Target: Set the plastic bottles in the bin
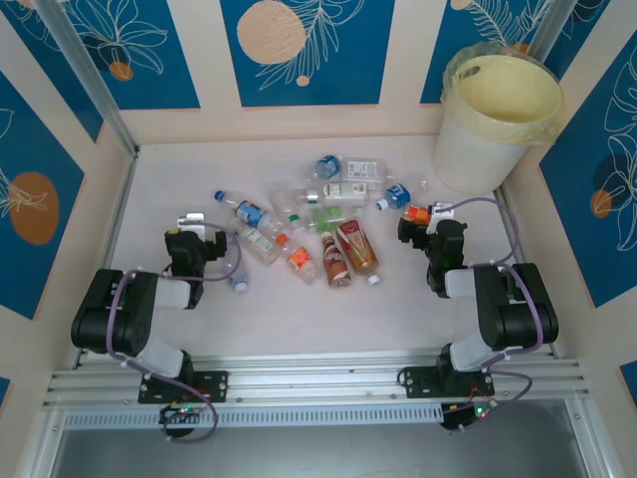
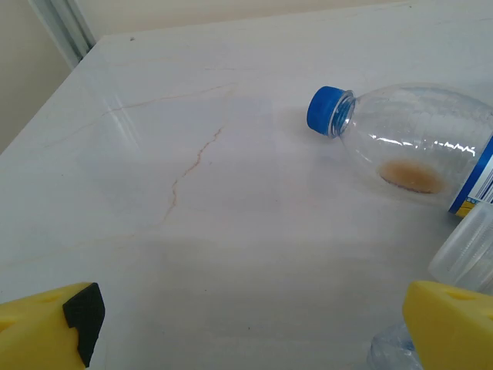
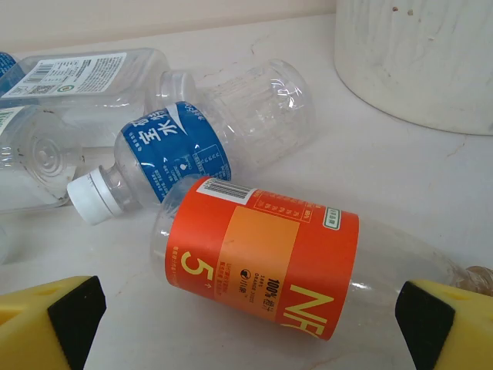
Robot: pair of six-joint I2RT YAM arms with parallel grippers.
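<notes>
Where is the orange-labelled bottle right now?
In the right wrist view the orange-labelled bottle lies on its side between the right gripper's open fingers, beside a blue-labelled bottle, with the bin behind to the right.

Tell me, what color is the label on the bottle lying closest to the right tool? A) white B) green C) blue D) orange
D: the plastic bottle lying on its side just in front of the right tool has a bright orange label.
</notes>
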